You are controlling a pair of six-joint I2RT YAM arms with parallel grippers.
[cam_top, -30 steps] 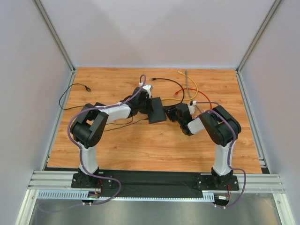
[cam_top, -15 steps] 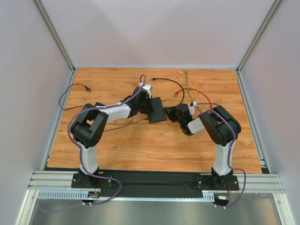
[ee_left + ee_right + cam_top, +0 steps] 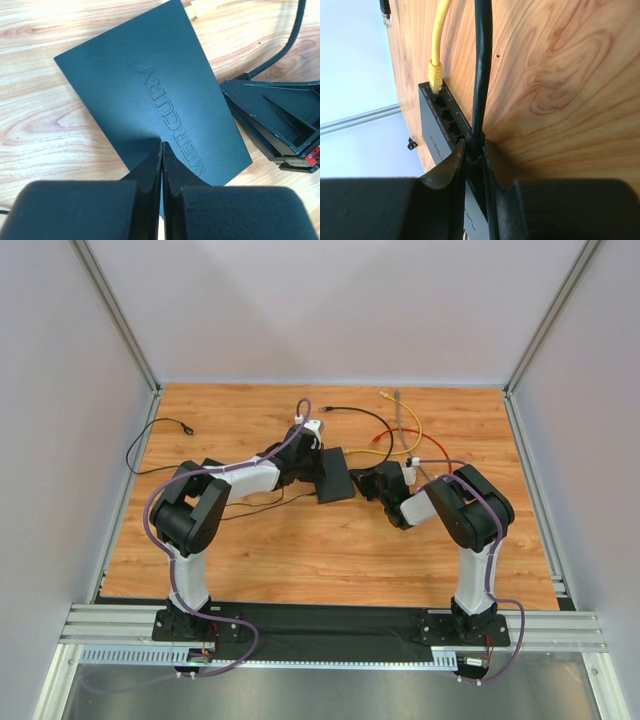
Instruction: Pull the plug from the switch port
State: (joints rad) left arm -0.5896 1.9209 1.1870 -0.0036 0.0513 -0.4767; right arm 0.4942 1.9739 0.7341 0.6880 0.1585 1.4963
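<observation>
One change only across the last second: a further tightening of the right fingers (image 3: 451,161), with no visible shift of either arm in the overhead view. Closed in from both sides on the black plug (image 3: 474,148) at the bottom of the right wrist view, right at the thick black lead's (image 3: 481,65) entry into the switch (image 3: 434,131). Looked pinched on the plug's body, in contact on both flanks. Judged as the grasp step all but finished and the pull itself not yet begun, with the plug seated in its port.

Left fingers (image 3: 150,167) pressed together, tips planted on the switch's lid at lower centre of the left wrist view. Probably meant as a hold-down, to keep the box from sliding along with the pull.

Found the switch near the centre of the table (image 3: 300,540) in the overhead view, between the two wrists. Flat, matte black, rectangular, with raised MERCURY lettering along the lid. Showed a row of sockets along one long edge in the right wrist view, running up and left from the pinched plug. Carried a yellow plug (image 3: 435,75) in the socket at the far end of that row, yellow lead climbing to the top of the frame, and apparently vacant sockets between the two plugs. Lay flat on the wood, neither lifted nor tilted.
</observation>
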